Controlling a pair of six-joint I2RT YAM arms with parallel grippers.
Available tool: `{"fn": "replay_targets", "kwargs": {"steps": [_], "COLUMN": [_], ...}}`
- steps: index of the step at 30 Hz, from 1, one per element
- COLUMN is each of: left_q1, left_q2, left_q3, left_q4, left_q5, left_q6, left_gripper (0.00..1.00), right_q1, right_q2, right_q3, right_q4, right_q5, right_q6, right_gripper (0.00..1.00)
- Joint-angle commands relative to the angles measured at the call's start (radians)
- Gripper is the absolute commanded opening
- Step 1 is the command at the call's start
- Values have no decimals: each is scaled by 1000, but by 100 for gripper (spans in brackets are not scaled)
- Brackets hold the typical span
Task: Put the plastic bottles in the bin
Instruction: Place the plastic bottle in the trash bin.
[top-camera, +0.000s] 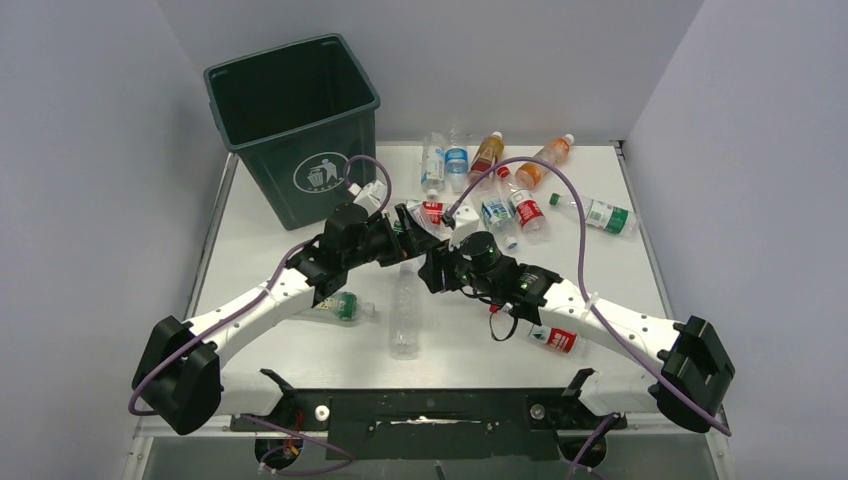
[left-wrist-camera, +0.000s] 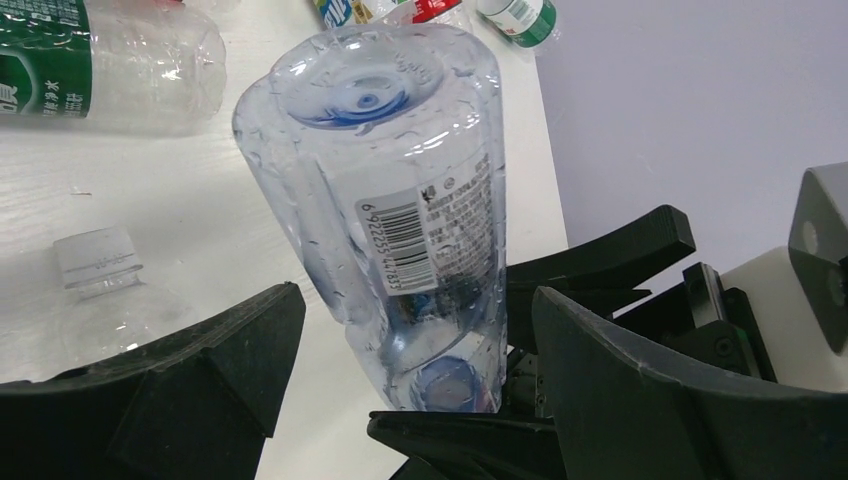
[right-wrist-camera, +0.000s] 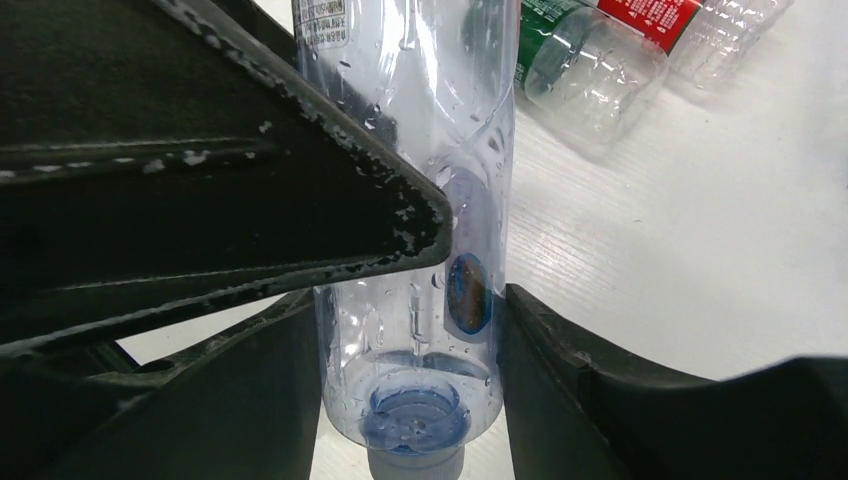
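The two arms meet over the middle of the table (top-camera: 320, 355), and one clear bottle (left-wrist-camera: 400, 180) with a blue cap is held between them. The right gripper (right-wrist-camera: 410, 330) is clamped on it near the cap end, and its fingers press both sides. The left gripper (left-wrist-camera: 418, 300) is spread around the same bottle. On one side white table shows between finger and plastic, so it does not grip yet. I judge this to be a handover from right to left, because the bin (top-camera: 300, 170) stands at 11 o'clock, on the left arm's side. I see no bottle inside it, though its depth is dark. The next move asks the left fingers to close on the body and not on the right fingers, which lie very near. Only then should the right one let go. After that the bottle must rise over the tall rim. The other bottles (top-camera: 490, 165) lie mostly at 12 to 1 o'clock, with a few near the arms.
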Motion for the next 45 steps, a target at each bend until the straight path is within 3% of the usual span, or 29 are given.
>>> {"fn": "replay_targets", "kwargs": {"steps": [1,12,20,30,45], "left_q1": [6,11,14,23,102], "left_q2": [-22,0,4,-1,-19], "left_q3": [19,36,43,60,126], "left_q4": [25,8,-2,-52,-134], "left_q5": [-17,-13,-16,-56,-51], "left_q6": [18,28,36,66,124], "left_gripper": [84,57,44,43,42], "right_q1": [16,29,29,29,29], "right_q2": [3,12,9,-17,-74], "right_q3": [52,49,40,13,-8], "right_q4": [79,95,97,98,82], "right_q5": [27,25,34,45,71], "right_q6": [-20,-32,-30,-26,-31], "right_gripper": [50,51,61,77,86]}}
